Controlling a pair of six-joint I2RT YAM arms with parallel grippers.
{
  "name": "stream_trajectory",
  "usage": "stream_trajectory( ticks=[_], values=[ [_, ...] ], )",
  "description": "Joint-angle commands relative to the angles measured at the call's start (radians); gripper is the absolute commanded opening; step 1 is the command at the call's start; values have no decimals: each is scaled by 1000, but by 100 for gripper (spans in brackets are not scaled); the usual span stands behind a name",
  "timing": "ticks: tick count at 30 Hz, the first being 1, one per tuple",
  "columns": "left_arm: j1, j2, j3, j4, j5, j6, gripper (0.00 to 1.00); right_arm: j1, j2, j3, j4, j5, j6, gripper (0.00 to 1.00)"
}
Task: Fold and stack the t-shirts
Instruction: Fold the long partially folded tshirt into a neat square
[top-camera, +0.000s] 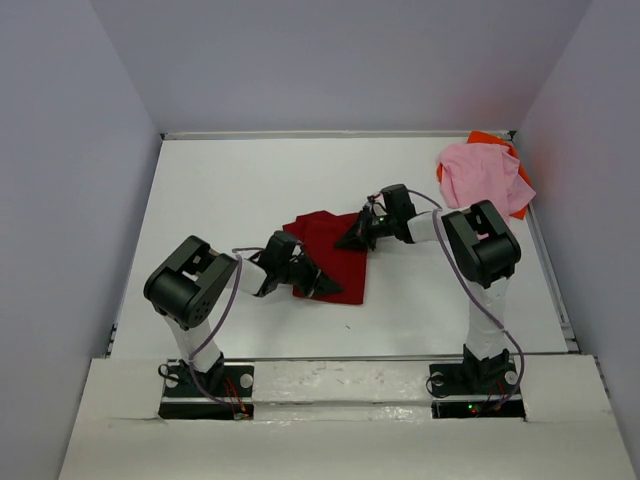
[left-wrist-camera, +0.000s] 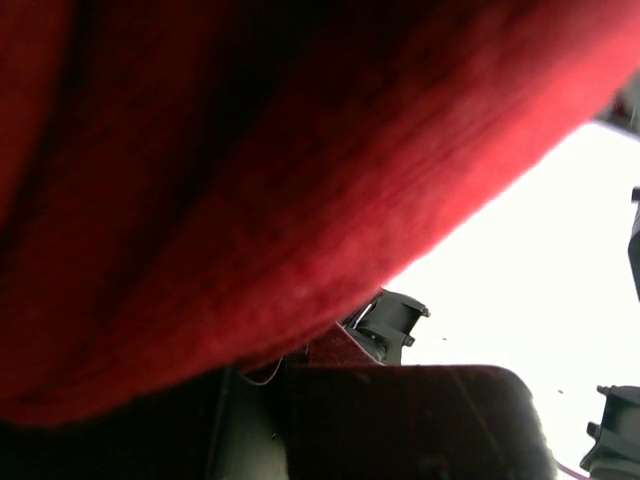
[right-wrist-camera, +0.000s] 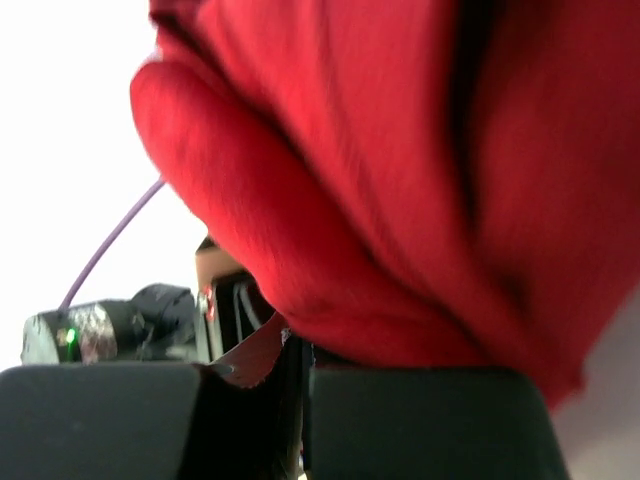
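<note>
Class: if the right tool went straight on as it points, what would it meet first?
The dark red cloth t-shirt it is shut on: the right tool points left across it. Beyond, probably the left tool, though depth is unclear.

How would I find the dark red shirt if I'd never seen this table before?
Look at the middle of the white table. The dark red t-shirt lies there, pinched by the left gripper and right gripper, which reach in from either side. It is the only shirt by itself; the pink t-shirt and orange t-shirt are heaped together in the far right corner.
</note>
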Motion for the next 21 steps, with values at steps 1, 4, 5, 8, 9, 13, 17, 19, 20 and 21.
stream_trajectory(
  ticks=[1,4,5,8,9,13,17,19,20,21],
  values=[
    [-4,-35,-34,-36,40,-24,0,10,62,113,26,32,-49,0],
    [-4,-73,-53,-44,36,-30,0,0,105,168,-12,58,-103,0],
    [-4,-82,-59,-46,36,-32,0,-11,113,179,-32,65,-113,0],
    [-4,-107,-62,-62,34,-27,0,-31,133,230,-69,77,-155,0],
    [-4,-110,-62,-70,36,-26,0,-31,136,238,-80,81,-163,0],
    [-4,-110,-65,-79,40,-14,0,-74,136,256,-98,80,-189,0],
    [-4,-101,-64,-84,46,-4,0,-74,122,290,-163,92,-224,0],
    [-4,-96,-60,-82,48,2,0,-74,122,287,-169,94,-227,0],
    [-4,-91,-56,-84,52,5,0,-74,120,282,-169,97,-229,0],
    [-4,-91,-53,-85,53,6,0,-74,119,279,-169,97,-229,0]
  ],
)
